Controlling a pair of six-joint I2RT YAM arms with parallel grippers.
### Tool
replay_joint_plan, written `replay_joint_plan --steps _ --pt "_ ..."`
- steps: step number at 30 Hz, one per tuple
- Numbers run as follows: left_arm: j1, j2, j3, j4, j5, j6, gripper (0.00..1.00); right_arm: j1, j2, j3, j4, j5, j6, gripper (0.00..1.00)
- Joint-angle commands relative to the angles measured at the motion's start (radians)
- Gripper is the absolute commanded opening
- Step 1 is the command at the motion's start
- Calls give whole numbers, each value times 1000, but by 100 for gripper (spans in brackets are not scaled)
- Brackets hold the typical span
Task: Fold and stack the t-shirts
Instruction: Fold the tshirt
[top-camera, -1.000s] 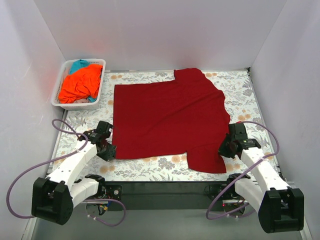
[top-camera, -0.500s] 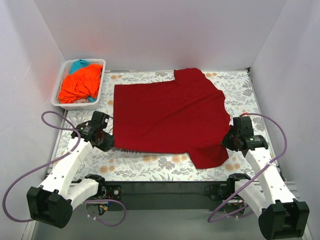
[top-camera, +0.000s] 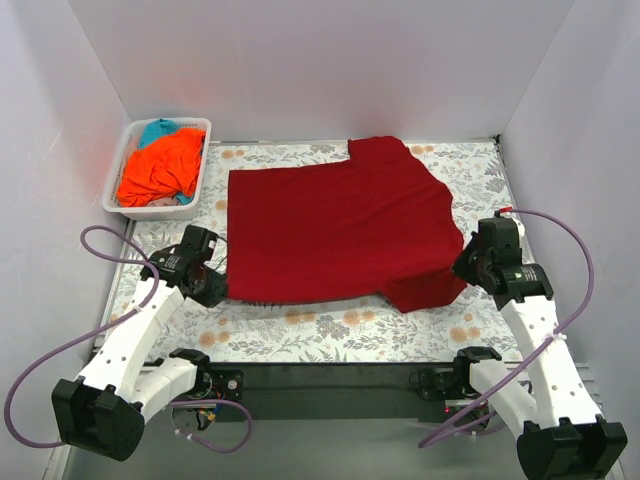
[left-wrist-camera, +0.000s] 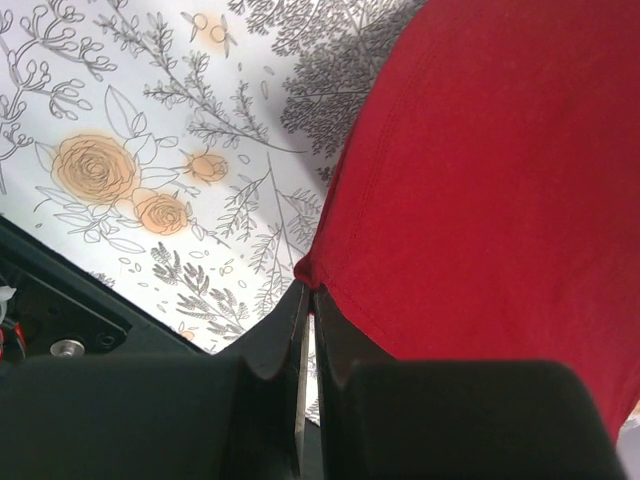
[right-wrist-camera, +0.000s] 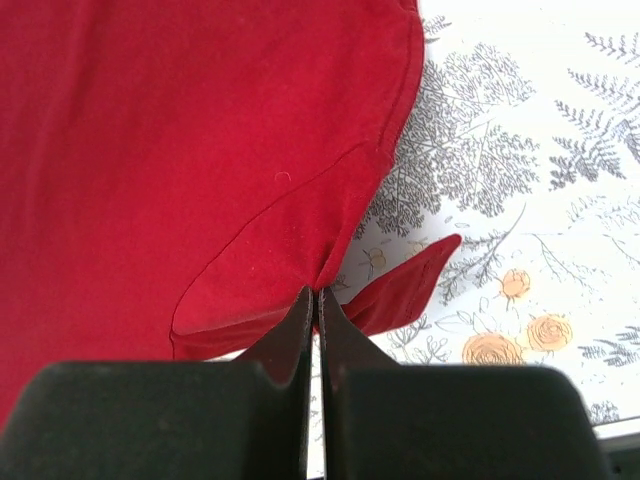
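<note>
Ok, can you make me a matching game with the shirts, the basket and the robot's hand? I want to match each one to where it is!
Things:
1. dark red t-shirt
2. orange t-shirt
3. white basket
4. left gripper

Where or how:
A. sits in the far left corner
B. shut, pinching the near left corner of the dark red t-shirt
C. spread out on the flowery tablecloth
D. bunched up inside the white basket

Pairs: 1-C, 2-D, 3-A, 4-B
</note>
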Motion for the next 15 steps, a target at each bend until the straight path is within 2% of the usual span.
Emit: replay_joint_plan --steps 1,11,15 --pt "-2 -31 -16 -31 10 -17 0 1 -56 33 -77 22 37 1" --pt "-4 -82 -16 -70 53 -2 0 -1 -169 65 -188 10 76 1" --pt "-4 -80 -15 -57 56 1 0 1 -122 92 -175 43 62 1"
